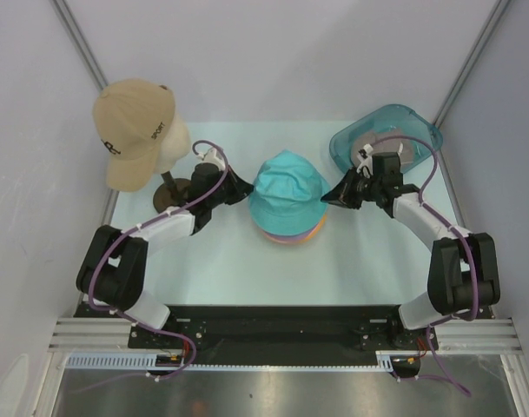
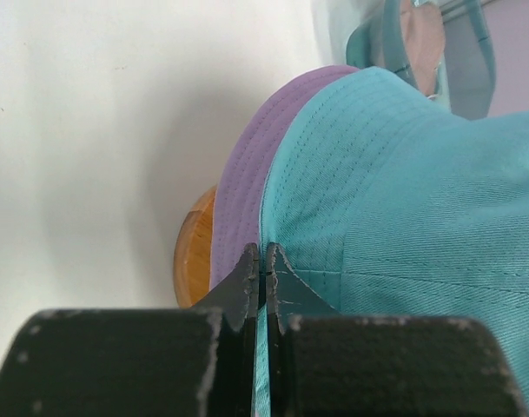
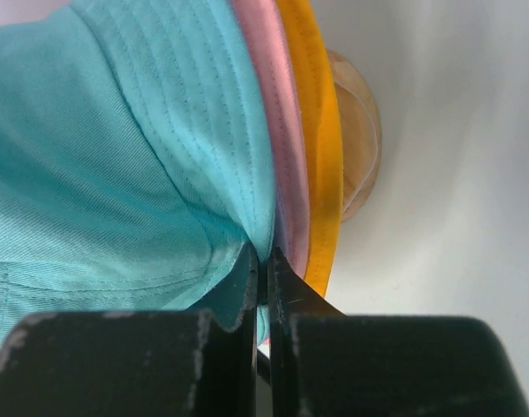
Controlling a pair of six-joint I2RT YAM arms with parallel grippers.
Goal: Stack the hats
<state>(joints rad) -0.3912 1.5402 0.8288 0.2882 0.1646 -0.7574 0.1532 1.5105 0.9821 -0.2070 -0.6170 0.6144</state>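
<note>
On the tabletop [image 1: 221, 269] the pile sits midway between my two arms. The teal hat [image 1: 288, 193] lies uppermost over the lilac hat [image 2: 247, 174], the pink hat [image 3: 281, 130] and the yellow-orange hat [image 3: 320, 130], whose brims peek out beneath it. My left pincer [image 2: 264, 261] is pinching the teal brim at one edge and my right pincer [image 3: 264, 256] the opposite edge, which I judge holds the soft cloth taut so it seats squarely on the crowns below instead of sagging sideways.

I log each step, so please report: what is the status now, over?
Both jaws shut on teal hat brim, opposite sides. Teal hat tops lilac hat, pink hat, yellow-orange hat. Tub stands apart, far right.
</note>
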